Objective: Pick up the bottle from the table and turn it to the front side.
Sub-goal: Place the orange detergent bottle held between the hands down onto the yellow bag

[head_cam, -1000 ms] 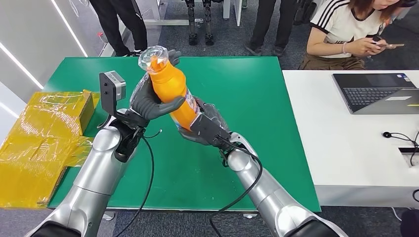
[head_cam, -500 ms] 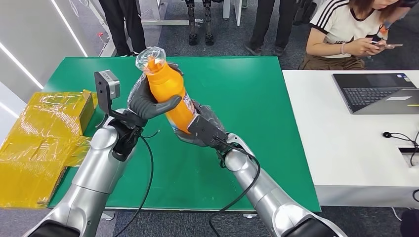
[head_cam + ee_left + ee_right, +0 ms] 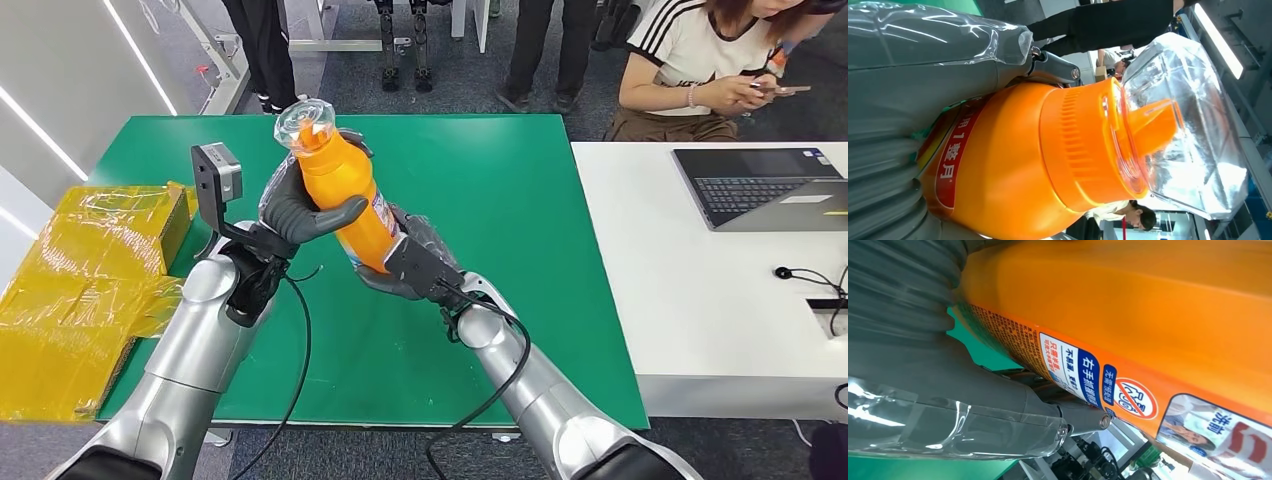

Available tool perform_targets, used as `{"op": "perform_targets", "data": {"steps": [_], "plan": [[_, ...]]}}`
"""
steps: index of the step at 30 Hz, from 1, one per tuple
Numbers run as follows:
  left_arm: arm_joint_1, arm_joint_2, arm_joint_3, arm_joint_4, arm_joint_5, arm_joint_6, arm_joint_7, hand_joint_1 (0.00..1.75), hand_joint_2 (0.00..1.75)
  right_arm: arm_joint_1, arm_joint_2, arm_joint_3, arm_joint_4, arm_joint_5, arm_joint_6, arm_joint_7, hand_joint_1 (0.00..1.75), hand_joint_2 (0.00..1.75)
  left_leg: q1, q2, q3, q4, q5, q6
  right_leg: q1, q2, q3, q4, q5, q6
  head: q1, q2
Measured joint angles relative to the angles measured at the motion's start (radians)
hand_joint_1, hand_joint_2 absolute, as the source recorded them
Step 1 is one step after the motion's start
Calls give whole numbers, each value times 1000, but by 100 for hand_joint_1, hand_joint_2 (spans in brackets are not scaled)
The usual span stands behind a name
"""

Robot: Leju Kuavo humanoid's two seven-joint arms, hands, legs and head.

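Observation:
An orange bottle [image 3: 345,190] with a clear cap [image 3: 305,122] hangs tilted above the green table [image 3: 520,200], cap end pointing away from me. My left hand [image 3: 300,205] grips its upper body, thumb across the front. My right hand [image 3: 410,262] holds its lower end from below. The left wrist view shows the bottle [image 3: 1013,170], its red label and clear cap [image 3: 1188,130] close up beside my left hand [image 3: 908,100]. The right wrist view shows the bottle [image 3: 1148,305] with a printed label lying against my right hand [image 3: 948,410].
A yellow wrapped box [image 3: 80,280] lies at the table's left edge. A white desk [image 3: 700,290] with a laptop [image 3: 765,185] stands to the right. A seated person [image 3: 720,60] is behind it; other people's legs [image 3: 260,50] stand beyond the table.
The bottle and both hands have stayed nearly still over the second. In the last half second they barely moved.

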Motion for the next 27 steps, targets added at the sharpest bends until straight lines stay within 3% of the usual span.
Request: {"op": "perform_targets", "data": {"steps": [2,3,7,10,13,17,21,27], "plan": [[0,0,0,0,0,-3,0,175,175,1,0,0,-1,0,0,0,17,175,0,0,0,0,0,0,0,0,0,0,0,0,0,0],[0,0,0,0,-1,-6,0,175,175,2,-1,-1,-2,0,0,0,0,175,0,0,0,0,0,0,0,0,0,0,0,0,0,0],[-1,0,-2,5,-93,32,-37,175,175,12,-11,-8,-24,1,-1,3,0,175,0,0,0,0,0,0,0,0,0,0,0,0,0,0],[-6,10,-16,6,-331,178,-99,175,175,34,-37,-24,-64,1,-1,10,0,175,0,0,0,0,0,0,0,0,0,0,0,0,0,0],[-19,29,-34,6,-487,285,-100,175,175,68,-68,-43,-119,-1,-22,3,0,175,0,0,0,1,0,0,0,0,-1,0,0,0,0,0],[-89,89,-104,27,-871,508,-91,175,175,218,-143,-99,-349,-13,-58,8,0,175,0,-3,-2,1,0,0,0,-3,-1,-1,0,0,0,0],[-137,126,-124,54,-989,540,-105,175,175,324,-194,-152,-529,-2,-33,30,0,175,0,1,-2,0,0,0,0,1,-2,-1,0,0,0,0],[-145,138,-137,68,-1055,578,-96,175,175,362,-211,-173,-609,18,-31,24,0,175,0,3,-2,0,0,0,0,2,-2,-1,1,0,0,0]]}}
